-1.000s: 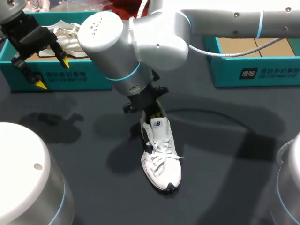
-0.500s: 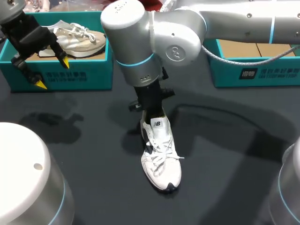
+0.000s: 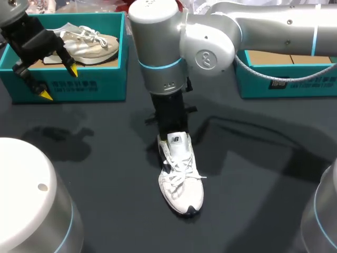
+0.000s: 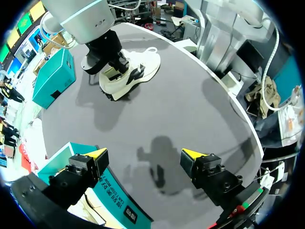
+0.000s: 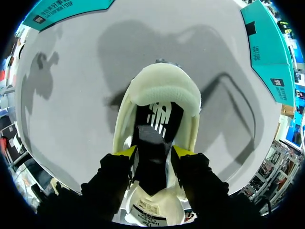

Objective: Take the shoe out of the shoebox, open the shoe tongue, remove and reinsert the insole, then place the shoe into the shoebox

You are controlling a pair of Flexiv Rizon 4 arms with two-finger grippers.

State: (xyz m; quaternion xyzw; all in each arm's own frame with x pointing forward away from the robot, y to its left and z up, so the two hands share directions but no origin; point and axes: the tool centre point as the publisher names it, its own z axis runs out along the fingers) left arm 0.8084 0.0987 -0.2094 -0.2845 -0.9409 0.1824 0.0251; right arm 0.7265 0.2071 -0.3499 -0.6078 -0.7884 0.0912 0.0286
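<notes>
The white shoe (image 3: 181, 182) lay on the dark table (image 3: 95, 158) near the middle. Its long axis ran near to far, with the toe pointing near and slightly right and the heel far. The right gripper (image 5: 155, 151) stood over the heel opening, its fingers a narrow way apart and pressed on both sides of the black insole (image 5: 155, 119). The left gripper (image 3: 59, 81) hung wide open and empty at the far-left shoebox (image 3: 79, 87), well apart from the shoe.
</notes>
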